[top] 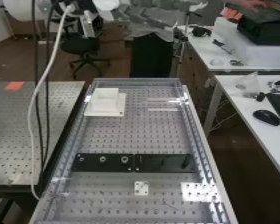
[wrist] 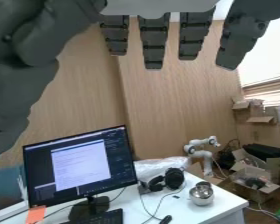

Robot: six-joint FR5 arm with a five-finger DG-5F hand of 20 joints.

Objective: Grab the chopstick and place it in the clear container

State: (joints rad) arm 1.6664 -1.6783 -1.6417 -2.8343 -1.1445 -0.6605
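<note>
**Hand open, two pale strips at the worktop's far right**

I have the hand point(wrist: 155, 42) open in the wrist view: its fingers are straight and spaced apart, with nothing held between them and the thumb point(wrist: 32, 37). Past them I see a desk with a lit monitor point(wrist: 81, 162), headphones point(wrist: 172, 179) and a round, shiny metal pot point(wrist: 202, 193).

In the high view, my best candidates for the task's thing are two thin pale strips point(top: 162, 109) at the far right of the perforated worktop point(top: 111, 136). They are slender and straight, whitish against the grey, and run left to right, one farther off than the other with a little space between. I can't tell whether either is the chopstick, or whether they are edges of the clear container; they are too faint for me to read their thickness or their ends.

To their left, well apart from them, sits a white square block on a flat white base point(top: 117, 109). Nearer me, two black panels point(top: 167, 163) lie end to end across the worktop, the left one carrying round fittings point(top: 103, 159). Nearer still is a small white plate with holes point(top: 141, 185), and to its right a bright, dotted patch point(top: 200, 192) I can't make out.
</note>
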